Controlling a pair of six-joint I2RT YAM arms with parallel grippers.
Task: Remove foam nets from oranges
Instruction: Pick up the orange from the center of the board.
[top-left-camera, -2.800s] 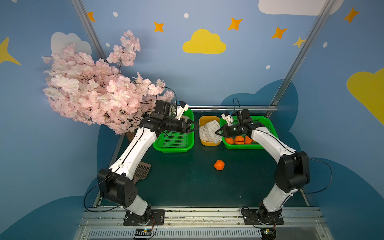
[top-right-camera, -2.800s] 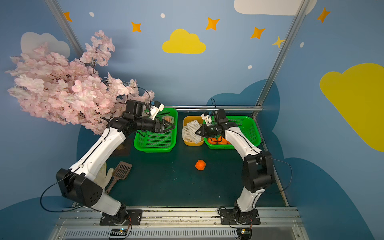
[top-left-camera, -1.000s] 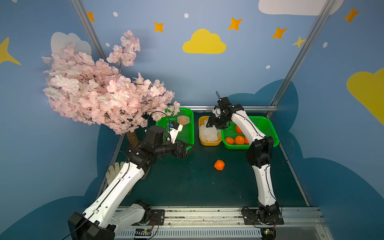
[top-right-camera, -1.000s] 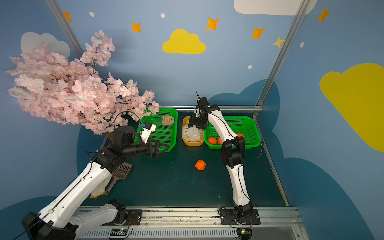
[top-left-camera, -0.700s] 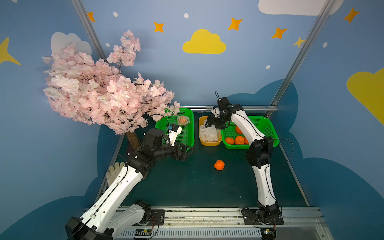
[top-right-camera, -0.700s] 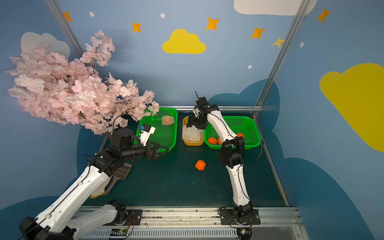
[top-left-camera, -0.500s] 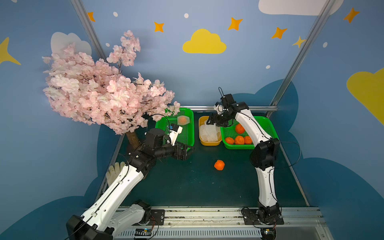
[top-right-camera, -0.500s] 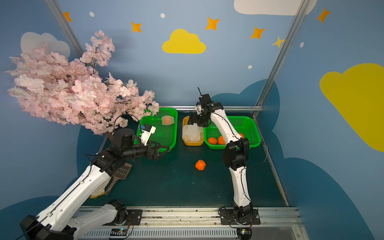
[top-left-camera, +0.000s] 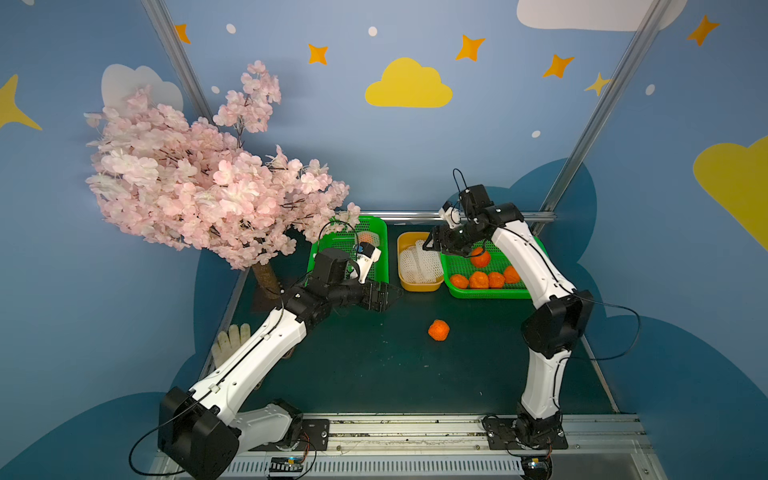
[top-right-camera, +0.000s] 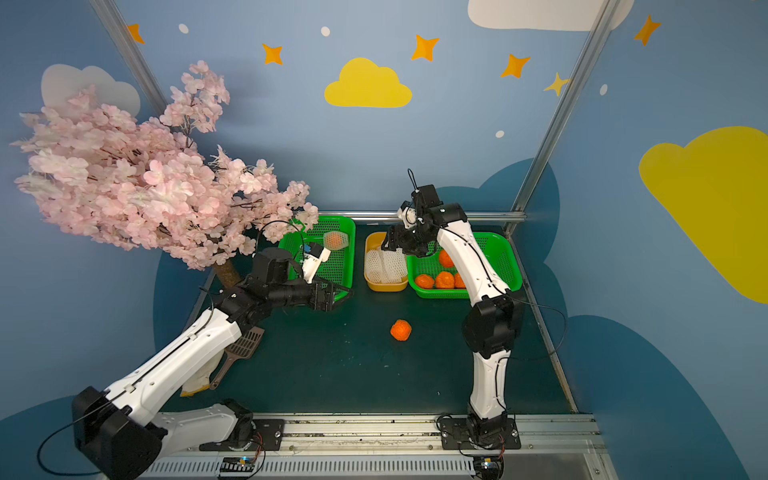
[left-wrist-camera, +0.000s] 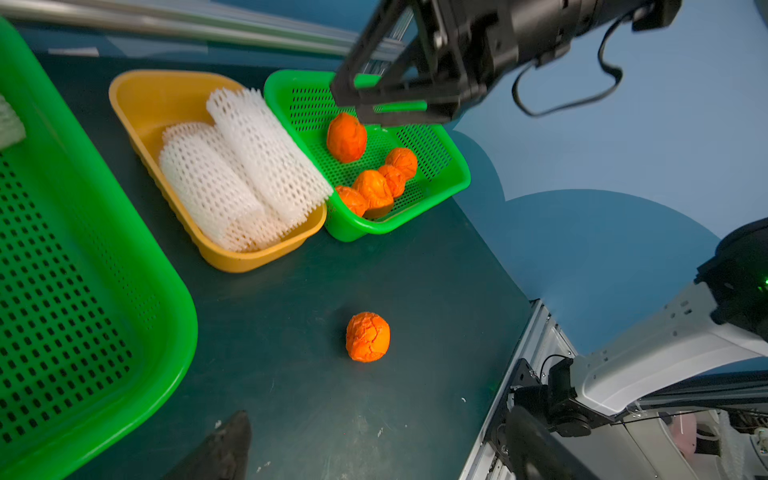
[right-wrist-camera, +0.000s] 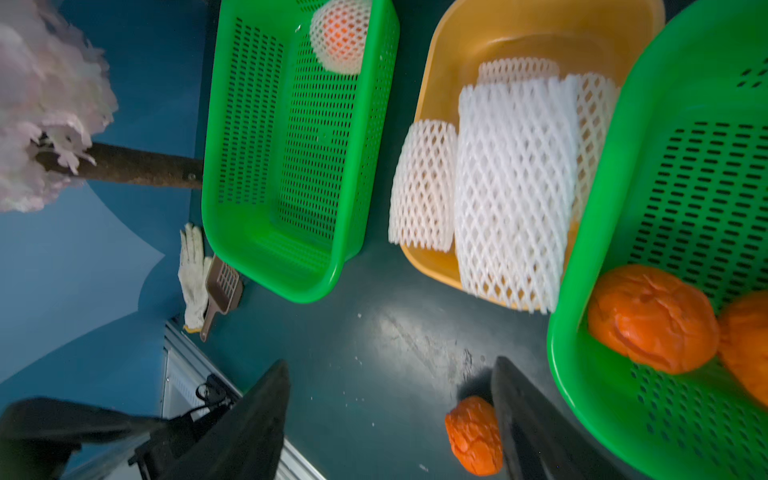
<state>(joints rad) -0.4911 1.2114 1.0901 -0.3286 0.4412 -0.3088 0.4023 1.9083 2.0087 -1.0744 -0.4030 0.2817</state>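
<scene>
A wrapped orange (top-right-camera: 336, 240) sits in the far right corner of the left green basket (top-right-camera: 352, 266). The left pincer (top-left-camera: 392, 294) hangs by that basket's near right corner, spread wide and holding nothing. The yellow tub (top-left-camera: 419, 286) holds the loose foam nets (top-left-camera: 419, 259). The right pincer (top-left-camera: 432, 243) hangs over it, spread too and empty. A bare orange (top-left-camera: 439, 330) lies in the middle of the tabletop. Five oranges (top-left-camera: 478, 279) rest in the right green basket (top-left-camera: 486, 294). I think the last wrapped orange comes next: reach in, lift it, pull its net off
</scene>
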